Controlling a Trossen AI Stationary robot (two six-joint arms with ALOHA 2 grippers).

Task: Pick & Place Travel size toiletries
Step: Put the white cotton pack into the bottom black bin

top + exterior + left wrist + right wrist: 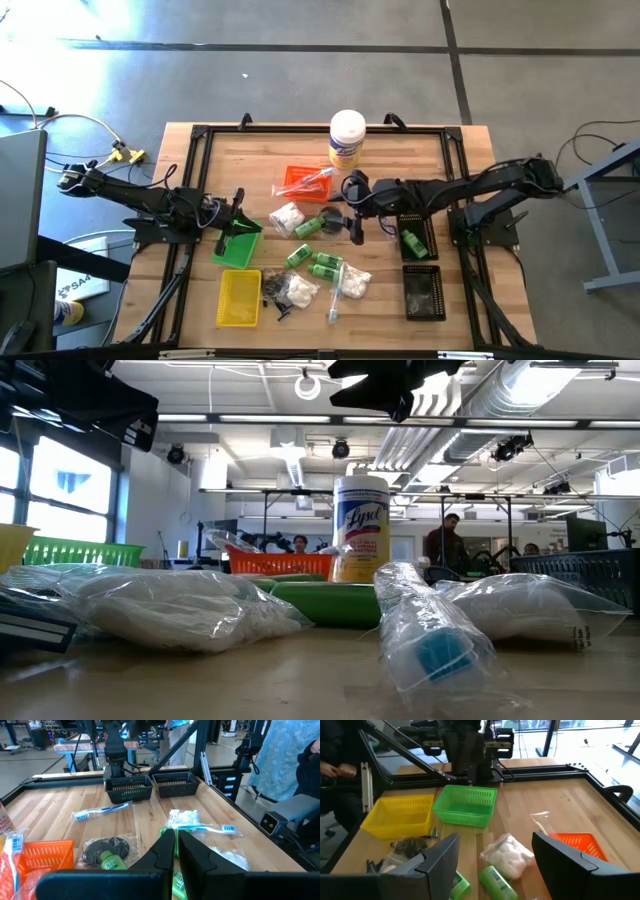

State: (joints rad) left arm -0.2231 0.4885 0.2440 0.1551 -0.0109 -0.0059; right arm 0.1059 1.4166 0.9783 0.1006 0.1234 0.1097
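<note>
The travel size toiletries lie loose on the middle of the wooden table: green bottles (302, 257) (496, 882), white fluffy bits in clear bags (287, 218) (507, 855), wrapped toothbrushes (335, 290) (100, 811) and small black pieces (273, 290). One green bottle (413, 243) lies in a black tray. My right gripper (352, 222) (495, 865) hangs open above the pile's far right part, holding nothing. My left gripper (238, 212) (175, 851) stays shut at the left, above the green tray's far edge, and touches nothing.
A white canister with a yellow label (347, 138) stands at the far middle. An orange tray (307, 183) holds a wrapped stick. A green tray (237, 248) and a yellow tray (240, 297) sit left, two black trays (421, 290) right. People stand beyond the table.
</note>
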